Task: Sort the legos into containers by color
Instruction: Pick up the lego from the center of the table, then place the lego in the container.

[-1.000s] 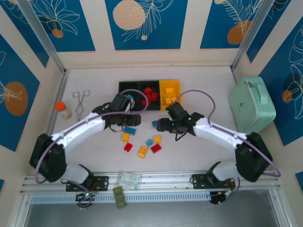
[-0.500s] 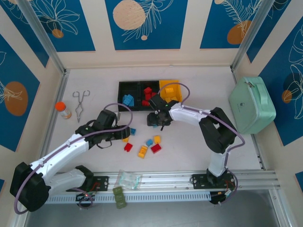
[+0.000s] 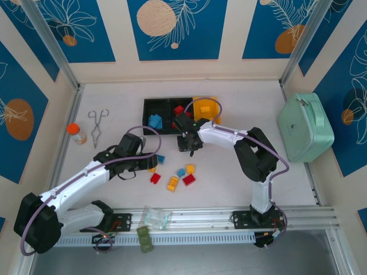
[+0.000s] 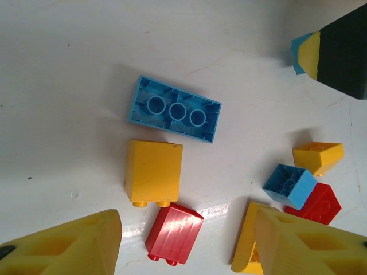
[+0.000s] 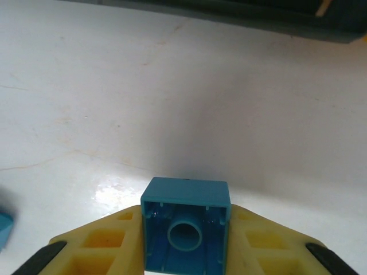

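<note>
The containers [image 3: 148, 103] stand at the table's back centre: a black bin with blue legos [image 3: 155, 121], a black bin with red legos [image 3: 179, 111] and a yellow bin [image 3: 213, 103]. My right gripper [image 3: 190, 147] is just in front of them, shut on a small blue lego [image 5: 186, 197] above the bare table. My left gripper [image 3: 150, 164] hovers open over loose legos. A red one [image 4: 174, 232] lies between its fingers [image 4: 74, 246], with a yellow one [image 4: 153, 171] and a long blue one [image 4: 175, 116] beyond. More loose legos [image 3: 181, 176] lie to the right.
Metal tongs [image 3: 97, 126] and an orange-capped bottle [image 3: 76, 133] lie at the left. A mint-green case [image 3: 305, 127] stands at the right wall. A clear bag [image 3: 155, 217] rests on the front rail.
My right gripper swung left toward the bins and closed on the small blue lego. My left gripper came back from the bins to the loose legos and has since moved only slightly.
</note>
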Robot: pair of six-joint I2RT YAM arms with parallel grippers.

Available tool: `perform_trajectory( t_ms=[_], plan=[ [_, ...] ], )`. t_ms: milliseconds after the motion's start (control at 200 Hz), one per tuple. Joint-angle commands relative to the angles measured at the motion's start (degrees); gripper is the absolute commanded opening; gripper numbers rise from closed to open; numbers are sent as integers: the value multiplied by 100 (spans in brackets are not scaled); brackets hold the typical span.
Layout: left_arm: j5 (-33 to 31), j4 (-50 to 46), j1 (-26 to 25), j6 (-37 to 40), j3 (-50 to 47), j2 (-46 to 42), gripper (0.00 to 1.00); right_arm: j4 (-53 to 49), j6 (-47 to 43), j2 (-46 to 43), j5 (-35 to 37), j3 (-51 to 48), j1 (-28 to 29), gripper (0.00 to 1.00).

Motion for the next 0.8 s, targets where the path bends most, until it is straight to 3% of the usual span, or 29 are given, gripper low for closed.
perform_trajectory(
  t_ms=[0,255,795],
  plan=[
    [-129,-61,112,-170,-146,-141,62,-296,-120,-301,95,299,104,27],
    [-162,-141,234,-547,-602,-644,62,-502,-337,-80,-65,1385,118,27],
    [-144,-290,298,-776,-940,-1112,62,-1446,-454,2230,-227,5112,-53,27]
  ],
)
